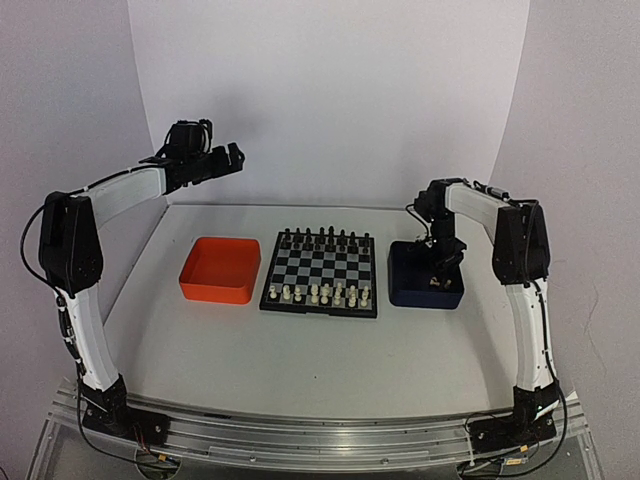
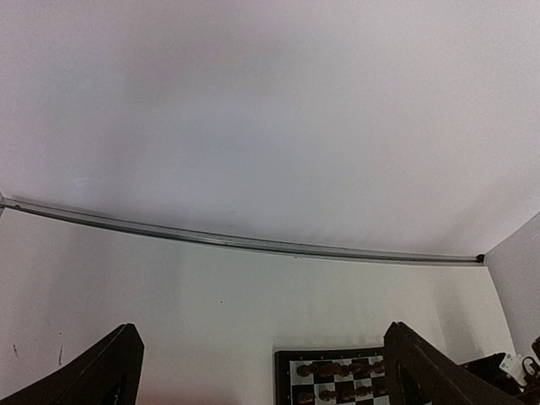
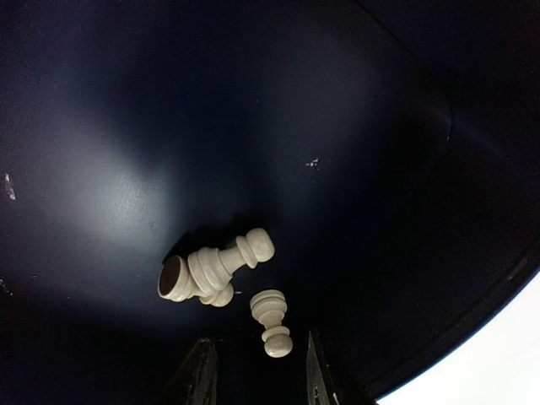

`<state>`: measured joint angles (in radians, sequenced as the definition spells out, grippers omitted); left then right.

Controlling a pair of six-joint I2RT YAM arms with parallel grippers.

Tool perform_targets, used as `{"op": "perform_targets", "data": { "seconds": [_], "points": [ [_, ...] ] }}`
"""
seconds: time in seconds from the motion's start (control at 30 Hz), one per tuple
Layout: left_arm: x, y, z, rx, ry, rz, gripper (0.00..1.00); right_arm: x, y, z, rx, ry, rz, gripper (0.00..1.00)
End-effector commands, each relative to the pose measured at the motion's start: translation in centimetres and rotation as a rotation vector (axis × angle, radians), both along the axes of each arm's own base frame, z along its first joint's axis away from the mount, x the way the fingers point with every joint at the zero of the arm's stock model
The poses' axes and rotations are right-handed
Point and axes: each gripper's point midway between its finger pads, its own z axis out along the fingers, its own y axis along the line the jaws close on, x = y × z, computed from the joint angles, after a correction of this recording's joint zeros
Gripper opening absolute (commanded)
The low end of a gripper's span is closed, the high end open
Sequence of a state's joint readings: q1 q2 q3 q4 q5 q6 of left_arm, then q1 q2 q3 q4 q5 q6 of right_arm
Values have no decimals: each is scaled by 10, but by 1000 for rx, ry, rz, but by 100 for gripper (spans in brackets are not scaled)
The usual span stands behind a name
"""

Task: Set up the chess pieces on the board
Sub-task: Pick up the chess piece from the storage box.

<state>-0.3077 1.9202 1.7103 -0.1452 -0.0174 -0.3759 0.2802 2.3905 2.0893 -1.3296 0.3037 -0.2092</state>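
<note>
Chess pieces (image 3: 215,270) lie in blue tray (image 3: 126,126) on white table (image 1: 300,360); left fingers (image 2: 101,375) and right fingers (image 3: 201,378) spread.

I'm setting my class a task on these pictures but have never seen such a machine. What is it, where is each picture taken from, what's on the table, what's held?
Two robot arms are bolted at a table's near edge. One picture looks down from above; the others come from cameras on each wrist. On the table: an orange tray, a chessboard with pieces, a dark blue tray. The left gripper hangs open, empty. The right gripper is in that tray, jaws apart by a lying cream piece, not gripping.
</note>
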Motion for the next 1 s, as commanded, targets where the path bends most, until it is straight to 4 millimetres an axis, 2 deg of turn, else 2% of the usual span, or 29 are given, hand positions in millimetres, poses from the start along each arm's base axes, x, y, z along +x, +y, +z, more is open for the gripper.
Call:
{"op": "perform_targets", "data": {
  "seconds": [0.0,0.97],
  "points": [
    [-2,-3,22,-22,-54,-15,100,-61,-19,10,-100,273,12,33],
    [-2,-3,18,10,-44,-24,100,-73,-20,6,-141,312,44,25]
  ]
}}
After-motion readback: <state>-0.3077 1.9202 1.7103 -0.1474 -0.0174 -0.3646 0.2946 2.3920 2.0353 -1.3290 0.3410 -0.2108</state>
